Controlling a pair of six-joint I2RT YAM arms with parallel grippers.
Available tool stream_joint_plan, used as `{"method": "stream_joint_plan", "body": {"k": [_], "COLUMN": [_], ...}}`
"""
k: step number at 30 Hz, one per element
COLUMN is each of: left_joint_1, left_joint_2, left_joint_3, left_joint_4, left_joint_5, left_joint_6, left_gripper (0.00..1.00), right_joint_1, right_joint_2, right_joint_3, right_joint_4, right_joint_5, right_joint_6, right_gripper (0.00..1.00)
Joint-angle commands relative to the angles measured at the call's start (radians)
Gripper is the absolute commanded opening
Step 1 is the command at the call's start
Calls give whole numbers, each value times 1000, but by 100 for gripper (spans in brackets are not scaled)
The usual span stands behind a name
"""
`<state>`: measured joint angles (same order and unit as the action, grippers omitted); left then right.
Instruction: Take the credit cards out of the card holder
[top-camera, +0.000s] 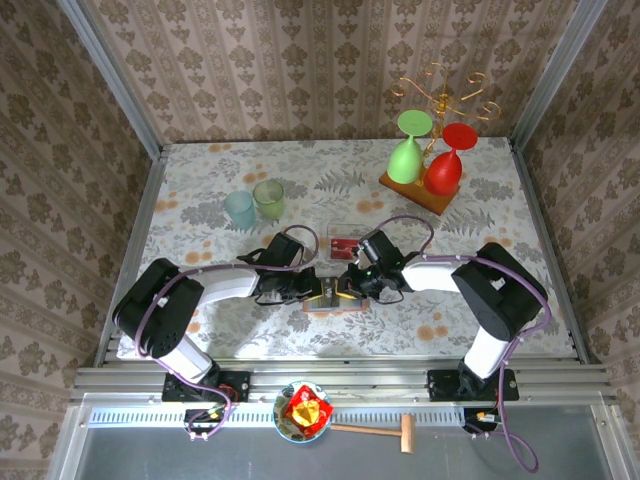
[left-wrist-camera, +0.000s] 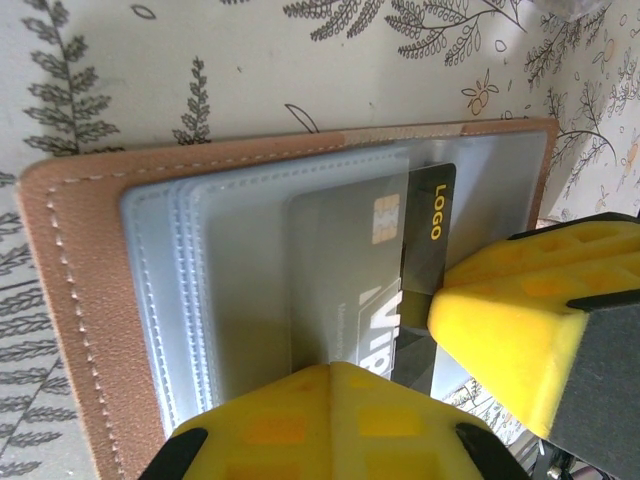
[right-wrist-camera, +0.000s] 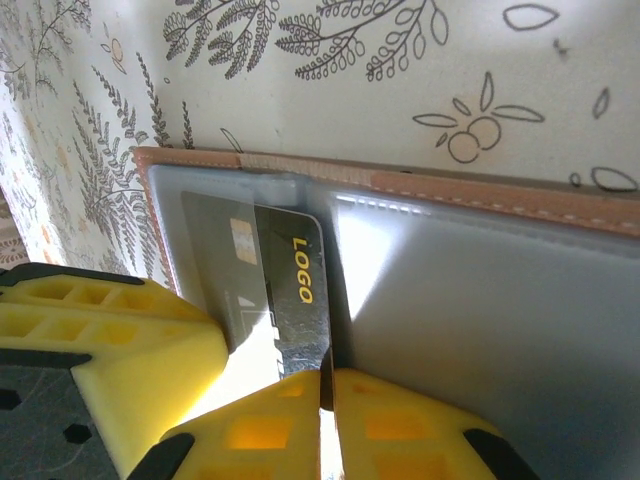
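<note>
The table (top-camera: 200, 330) wears a pale cloth printed with ferns and orange blossoms. Damask-patterned wallpaper panels in aluminium framing close it in on three sides. At the back right stands a wooden stand (top-camera: 425, 193) with a green glass (top-camera: 406, 157) and a red glass (top-camera: 445, 165) upside down. Two small cups, light blue (top-camera: 240, 209) and green (top-camera: 268, 198), sit at the back left. On the near rail are a bowl (top-camera: 304, 412) and a wooden mallet (top-camera: 385, 432).

Seen from above, the card holder (top-camera: 335, 300) is a small brown patch at the table's middle. The left gripper (top-camera: 312, 290) and right gripper (top-camera: 352, 284) meet over it, and a red card (top-camera: 345, 241) lies on the cloth just behind.

The left wrist camera gives the detail: the card holder (left-wrist-camera: 80, 300) lies open, with grey-blue pockets, and a black LOGO card (left-wrist-camera: 425, 240) is partly out of one. The left gripper (left-wrist-camera: 330, 400) has its jaws pressed together and rests on the pockets.

The right wrist camera shows the right gripper (right-wrist-camera: 322, 385) pinching the edge of the black LOGO card (right-wrist-camera: 295, 290) between its yellow fingers (right-wrist-camera: 400, 420).
</note>
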<state>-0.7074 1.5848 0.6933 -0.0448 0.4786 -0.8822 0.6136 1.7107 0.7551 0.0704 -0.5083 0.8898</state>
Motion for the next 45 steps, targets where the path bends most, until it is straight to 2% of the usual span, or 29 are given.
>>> {"method": "stream_joint_plan", "body": {"k": [1, 12, 21, 28, 34, 37, 45], "left_joint_1": [-6, -6, -6, -5, -2, -2, -4], "left_joint_2": [2, 12, 10, -39, -83, -78, -32], "left_joint_3": [-5, -6, -8, -9, 18, 24, 21], "left_joint_4": [-16, -6, 5, 24, -90, -124, -130], "left_joint_5": [2, 6, 5, 4, -59, -65, -55], "left_joint_6": [2, 0, -6, -9, 34, 52, 59], "left_gripper": [7, 8, 8, 15, 19, 19, 8], "right_joint_1": [-11, -32, -24, -22, -21, -21, -19], "right_joint_2": [-47, -109, -36, 0, 1, 4, 11], "right_joint_3": [-16, -14, -8, -6, -5, -4, 4], "right_joint_4": [-72, -162, -50, -18, -26, -29, -32], "right_joint_5": [33, 68, -43, -56, -51, -50, -50], "right_joint_6": [-28, -74, -37, -18, -19, -20, -19], "right_gripper": [9, 8, 18, 18, 19, 19, 19]}}
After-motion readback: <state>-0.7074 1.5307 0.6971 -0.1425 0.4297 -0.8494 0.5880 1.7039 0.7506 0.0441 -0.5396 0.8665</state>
